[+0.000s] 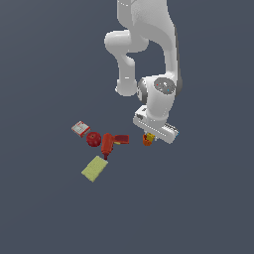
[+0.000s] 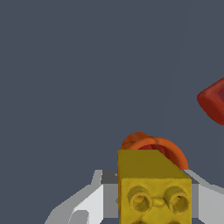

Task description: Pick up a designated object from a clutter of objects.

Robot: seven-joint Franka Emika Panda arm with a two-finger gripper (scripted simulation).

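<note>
Your claw [image 1: 148,138] is clenched on the yellow block [image 2: 154,188], holding it between the 2 fingers just beside the orange cup [image 2: 154,148], so lift straight up to avoid nudging that cup.

white glossy arm [image 1: 149,30] w/ rounded links, grey joint disc w/ red+blue dots, pale grey pincer [image 2: 153,199] fingers.

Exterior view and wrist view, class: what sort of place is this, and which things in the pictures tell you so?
Most likely a simulated test scene, not a real room. The ground is one flat, featureless grey-blue plane; the white arm looks smoothly rendered; and the apple and yellow block are simple, flat-shaded models.
</note>
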